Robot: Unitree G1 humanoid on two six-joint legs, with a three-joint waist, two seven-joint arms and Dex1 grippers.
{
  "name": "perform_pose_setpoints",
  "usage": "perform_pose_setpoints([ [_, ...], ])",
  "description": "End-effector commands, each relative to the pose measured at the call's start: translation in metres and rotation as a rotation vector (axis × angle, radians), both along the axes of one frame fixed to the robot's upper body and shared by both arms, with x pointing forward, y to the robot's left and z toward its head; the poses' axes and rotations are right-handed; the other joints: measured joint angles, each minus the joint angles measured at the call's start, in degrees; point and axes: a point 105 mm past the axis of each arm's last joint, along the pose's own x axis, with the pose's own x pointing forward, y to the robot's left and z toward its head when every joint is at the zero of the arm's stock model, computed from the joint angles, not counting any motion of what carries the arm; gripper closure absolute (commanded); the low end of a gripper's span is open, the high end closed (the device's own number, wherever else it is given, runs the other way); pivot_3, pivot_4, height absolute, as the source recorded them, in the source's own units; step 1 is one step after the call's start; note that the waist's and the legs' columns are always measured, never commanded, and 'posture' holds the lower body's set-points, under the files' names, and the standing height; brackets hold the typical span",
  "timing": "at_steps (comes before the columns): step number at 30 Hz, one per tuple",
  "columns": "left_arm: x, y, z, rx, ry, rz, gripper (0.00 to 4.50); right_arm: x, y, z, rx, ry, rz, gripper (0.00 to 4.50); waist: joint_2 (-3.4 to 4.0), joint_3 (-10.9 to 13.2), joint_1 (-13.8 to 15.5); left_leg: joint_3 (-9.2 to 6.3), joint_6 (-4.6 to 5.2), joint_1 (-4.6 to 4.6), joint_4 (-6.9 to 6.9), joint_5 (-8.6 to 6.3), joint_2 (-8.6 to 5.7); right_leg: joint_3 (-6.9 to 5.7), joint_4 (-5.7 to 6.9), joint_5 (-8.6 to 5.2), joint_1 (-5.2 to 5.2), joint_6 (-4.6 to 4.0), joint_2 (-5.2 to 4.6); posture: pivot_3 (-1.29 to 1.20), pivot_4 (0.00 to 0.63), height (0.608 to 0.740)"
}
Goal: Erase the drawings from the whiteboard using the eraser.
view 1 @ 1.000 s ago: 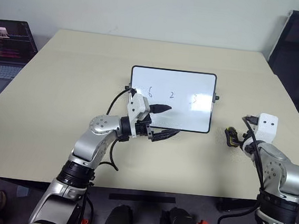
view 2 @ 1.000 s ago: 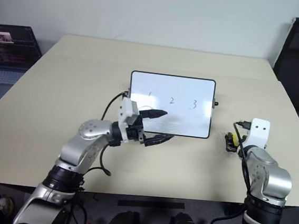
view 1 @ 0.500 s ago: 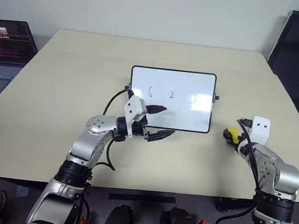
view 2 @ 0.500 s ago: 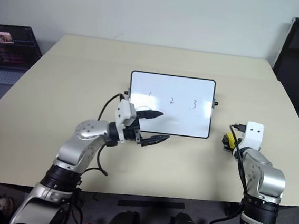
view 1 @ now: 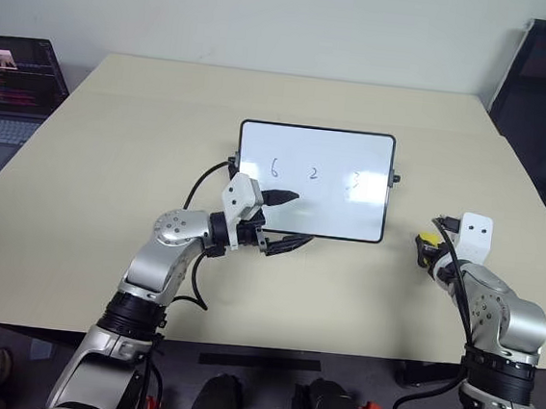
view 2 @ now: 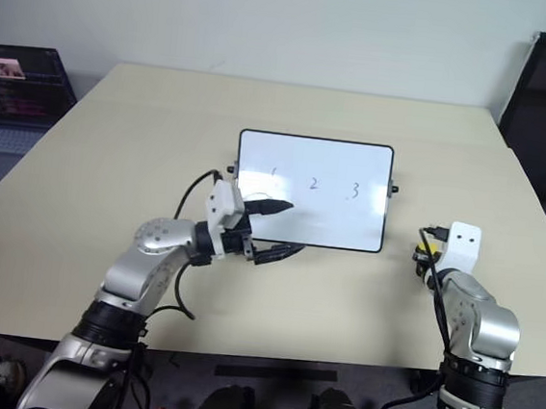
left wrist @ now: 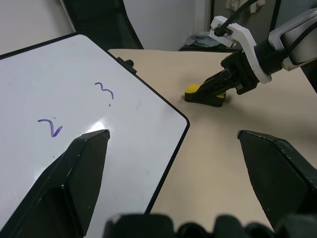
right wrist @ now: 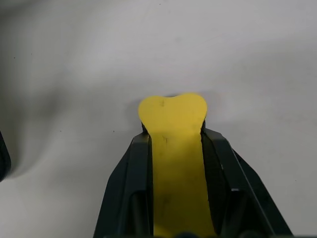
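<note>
Glowing at the far left, a laptop [view 1: 9, 82] sits beside the table [view 1: 114, 151]; the left gripper [view 1: 286, 220] gapes over the whiteboard [view 1: 317, 151], while the right gripper [left wrist: 210, 91] pinches the eraser [right wrist: 173, 148] right of it

Yellow eraser [right wrist: 176, 163] beside marked whiteboard [view 1: 314, 179]

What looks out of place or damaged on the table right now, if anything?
Nothing stands out. The whiteboard stands upright and square on the table, its drawings unsmudged. The eraser sits beside the board, pinched in the right claw. The left claw is open at the board's near edge.
</note>
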Motion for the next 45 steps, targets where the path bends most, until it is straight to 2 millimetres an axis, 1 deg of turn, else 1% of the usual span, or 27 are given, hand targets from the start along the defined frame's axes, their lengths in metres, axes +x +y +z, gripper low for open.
perform_pose_setpoints([
  [1, 0.008, 0.005, 0.011, 0.001, -0.064, 0.060, 0.00, 0.010, 0.002, 0.034, -0.099, -0.143, 0.026, 3.52, 0.01, 0.0, 0.0, 0.00, 0.00, 0.00, 0.00, 0.00, -0.01, 0.00, 0.00, 0.00, 0.00, 0.00, 0.00, 0.00, 0.150, 0.740],
  [4, 0.019, 0.009, 0.004, 0.035, -0.088, 0.166, 0.00, 0.020, 0.016, 0.060, -0.194, -0.268, 0.089, 3.52, 0.01, 0.0, -0.2, 0.00, 0.00, 0.01, 0.00, 0.00, -0.02, 0.01, 0.00, -0.03, -0.01, 0.05, 0.00, 0.00, 0.150, 0.740],
  [8, 0.024, 0.004, 0.004, -0.004, -0.093, 0.234, 0.00, 0.034, 0.041, 0.086, -0.232, -0.403, 0.156, 3.52, 0.01, 0.0, -0.3, -0.07, 0.00, -0.01, 0.00, 0.00, -0.01, 0.00, -0.01, -0.04, -0.02, 0.07, 0.01, 0.00, 0.150, 0.740],
  [11, 0.023, -0.001, 0.003, -0.013, -0.087, 0.228, 0.00, 0.041, 0.058, 0.093, -0.243, -0.447, 0.204, 3.52, 0.01, 0.0, -0.3, -0.08, 0.00, -0.01, -0.01, 0.00, -0.01, -0.01, -0.02, 0.01, -0.02, -0.01, 0.01, 0.00, 0.150, 0.740],
  [14, 0.024, -0.005, 0.004, -0.029, -0.090, 0.240, 0.00, 0.052, 0.080, 0.103, -0.214, -0.488, 0.241, 3.52, 0.01, 0.0, -0.2, -0.08, 0.00, -0.03, -0.01, 0.00, 0.00, -0.03, -0.01, 0.06, -0.02, -0.08, 0.00, 0.00, 0.150, 0.740],
  [17, 0.026, -0.004, 0.006, -0.035, -0.093, 0.249, 0.00, 0.062, 0.095, 0.109, -0.195, -0.508, 0.265, 3.52, 0.01, 0.0, -0.2, -0.10, 0.00, -0.03, 0.00, 0.00, 0.00, -0.02, 0.01, 0.06, -0.02, -0.09, -0.03, 0.00, 0.150, 0.740],
  [20, 0.027, 0.000, 0.007, -0.029, -0.101, 0.263, 0.00, 0.072, 0.118, 0.111, -0.175, -0.519, 0.305, 3.52, 0.01, 0.0, -0.3, -0.12, 0.00, -0.03, 0.00, 0.00, 0.00, -0.03, 0.02, 0.07, -0.03, -0.10, -0.02, 0.00, 0.150, 0.740],
  [23, 0.029, 0.005, 0.009, -0.026, -0.110, 0.278, 0.00, 0.076, 0.132, 0.109, -0.158, -0.522, 0.340, 3.52, 0.01, 0.0, -0.3, -0.13, 0.00, -0.03, -0.02, 0.00, 0.02, -0.05, 0.01, 0.07, -0.03, -0.11, -0.03, 0.00, 0.150, 0.740],
  [25, 0.029, 0.008, 0.010, -0.023, -0.115, 0.289, 0.00, 0.078, 0.135, 0.105, -0.153, -0.513, 0.350, 3.52, 0.02, 0.0, -0.2, -0.14, 0.00, -0.05, -0.03, 0.00, 0.03, -0.08, 0.01, 0.07, -0.03, -0.11, -0.06, 0.00, 0.150, 0.740],
  [27, 0.029, 0.011, 0.011, -0.022, -0.117, 0.297, 0.00, 0.079, 0.136, 0.101, -0.154, -0.501, 0.352, 3.52, 0.01, 0.0, -0.2, -0.16, 0.00, -0.07, -0.02, 0.00, 0.06, -0.10, 0.01, 0.07, -0.04, -0.11, -0.14, 0.00, 0.150, 0.740],
  [31, 0.028, 0.013, 0.012, -0.021, -0.121, 0.304, 0.00, 0.081, 0.130, 0.085, -0.164, -0.408, 0.331, 3.52, 0.02, 0.0, -0.2, -0.21, 0.00, -0.06, 0.02, 0.00, 0.05, -0.09, 0.03, 0.10, -0.02, -0.05, -0.20, 0.00, 0.150, 0.740],
  [36, 0.027, 0.013, 0.012, -0.018, -0.123, 0.305, 0.00, 0.078, 0.134, 0.080, -0.165, -0.348, 0.336, 3.52, 0.02, 0.0, -0.2, -0.22, 0.00, -0.03, 0.03, 0.01, 0.05, -0.10, 0.06, 0.11, 0.00, -0.06, -0.20, 0.00, 0.150, 0.740],
  [39, 0.027, 0.013, 0.014, -0.017, -0.125, 0.305, 0.00, 0.072, 0.137, 0.072, -0.160, -0.312, 0.340, 3.52, 0.01, 0.0, -0.2, -0.22, 0.00, -0.03, 0.03, 0.01, 0.05, -0.08, 0.06, 0.11, 0.00, -0.05, -0.20, 0.00, 0.150, 0.740],
  [42, 0.029, 0.016, 0.015, -0.012, -0.132, 0.308, 0.00, 0.059, 0.133, 0.054, -0.165, -0.253, 0.343, 3.52, -0.01, 0.0, -0.2, -0.23, 0.00, -0.02, 0.02, 0.01, 0.06, -0.10, 0.05, 0.10, 0.01, -0.05, -0.19, 0.00, 0.150, 0.740],
  [45, 0.029, 0.017, 0.016, -0.009, -0.134, 0.313, 0.00, 0.047, 0.128, 0.042, -0.165, -0.207, 0.333, 3.52, -0.02, 0.0, -0.2, -0.23, 0.01, -0.02, 0.04, 0.01, 0.06, -0.07, 0.06, 0.10, 0.01, -0.05, -0.20, 0.00, 0.150, 0.740],
])
